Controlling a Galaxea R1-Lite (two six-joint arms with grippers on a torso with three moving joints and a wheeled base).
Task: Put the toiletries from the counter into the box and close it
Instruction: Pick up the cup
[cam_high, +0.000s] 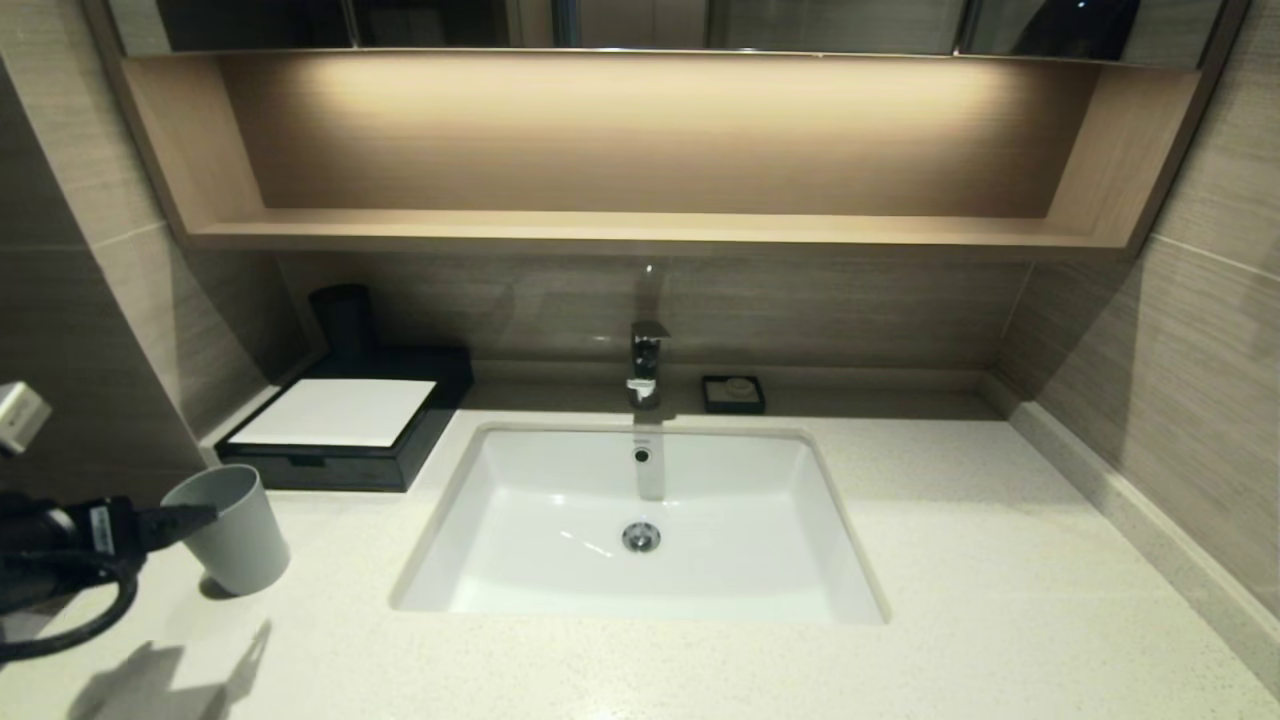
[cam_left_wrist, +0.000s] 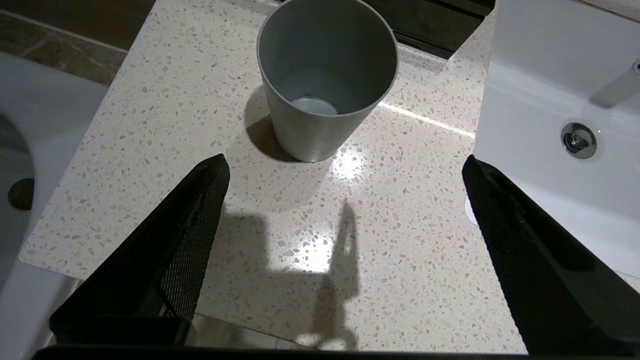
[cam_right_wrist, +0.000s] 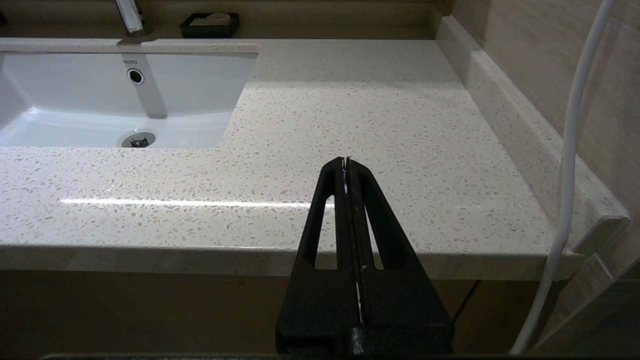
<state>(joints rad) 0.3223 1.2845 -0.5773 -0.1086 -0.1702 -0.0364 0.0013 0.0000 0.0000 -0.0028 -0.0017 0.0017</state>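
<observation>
No stick or sachets show on the counter (cam_high: 1000, 560) in any view. The black box (cam_high: 420, 445) with its white top panel (cam_high: 335, 412) stands at the back left, and its front drawer looks pushed in. Its corner also shows in the left wrist view (cam_left_wrist: 430, 25). My left gripper (cam_left_wrist: 344, 161) is open and empty, well above the counter (cam_left_wrist: 390, 240) just in front of the grey tumbler cup (cam_left_wrist: 325, 75). In the head view it sits at the left edge (cam_high: 185, 520), against the cup (cam_high: 235, 530). My right gripper (cam_right_wrist: 346, 161) is shut, over the counter's front right edge (cam_right_wrist: 400, 115), with nothing seen in it.
The white sunken basin (cam_high: 530, 560) with its tap (cam_high: 645, 365) fills the middle. A small black soap dish (cam_high: 733, 394) stands behind it. A dark cup (cam_high: 343, 320) stands behind the box. Tiled walls close in on the left and right. A white cable (cam_right_wrist: 570, 150) hangs by the right wall.
</observation>
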